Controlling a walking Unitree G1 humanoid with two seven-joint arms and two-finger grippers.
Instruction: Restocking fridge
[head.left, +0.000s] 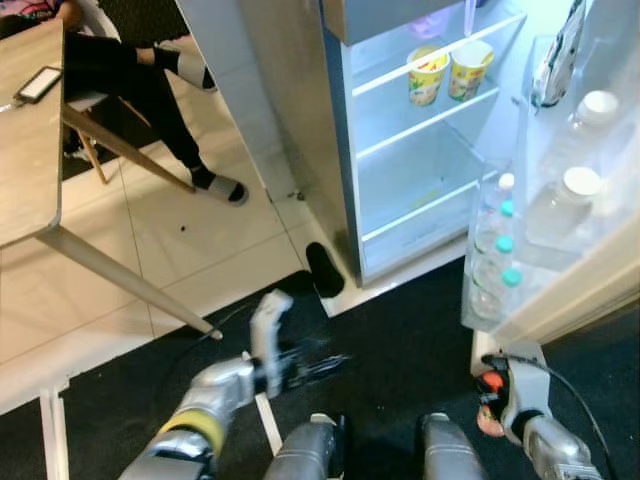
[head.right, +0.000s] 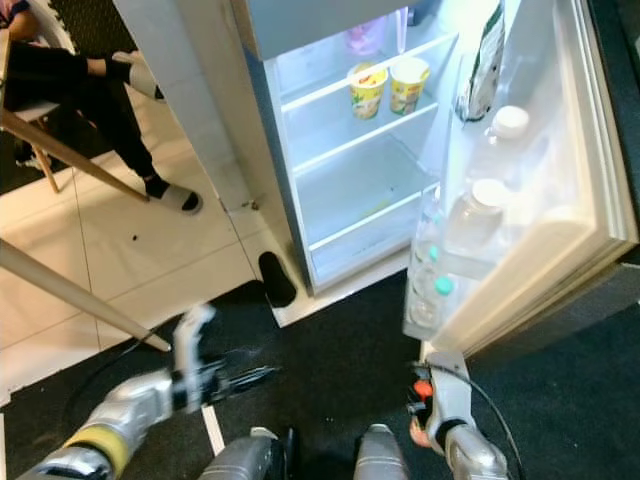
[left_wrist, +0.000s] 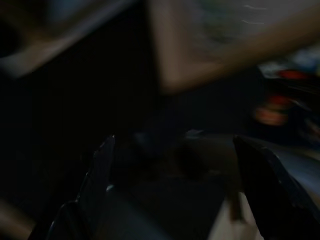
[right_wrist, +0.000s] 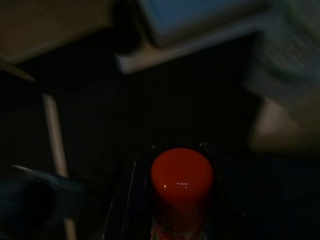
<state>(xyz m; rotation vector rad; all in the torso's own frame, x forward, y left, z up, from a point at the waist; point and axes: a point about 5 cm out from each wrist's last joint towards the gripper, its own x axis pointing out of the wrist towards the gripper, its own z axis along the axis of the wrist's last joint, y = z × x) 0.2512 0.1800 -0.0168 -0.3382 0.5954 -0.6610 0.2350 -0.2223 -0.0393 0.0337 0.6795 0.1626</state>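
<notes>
Fridge (head.left: 400, 170) stands open ahead, two cups (head.left: 448, 72) on a shelf. Right gripper (head.left: 490, 400) is closed on a red-capped bottle (right_wrist: 181, 185), low beside the door. Left gripper (head.left: 330, 363) hangs over the dark mat with fingers parted, holding nothing.

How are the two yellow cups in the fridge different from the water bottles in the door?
The two cups are yellow with printed pictures; the water bottles are clear. The cups stand on a shelf inside the fridge; the bottles stand in the open door's racks. The cups have flat lids; the bottles have teal or white caps. Both kinds stand upright.
</notes>
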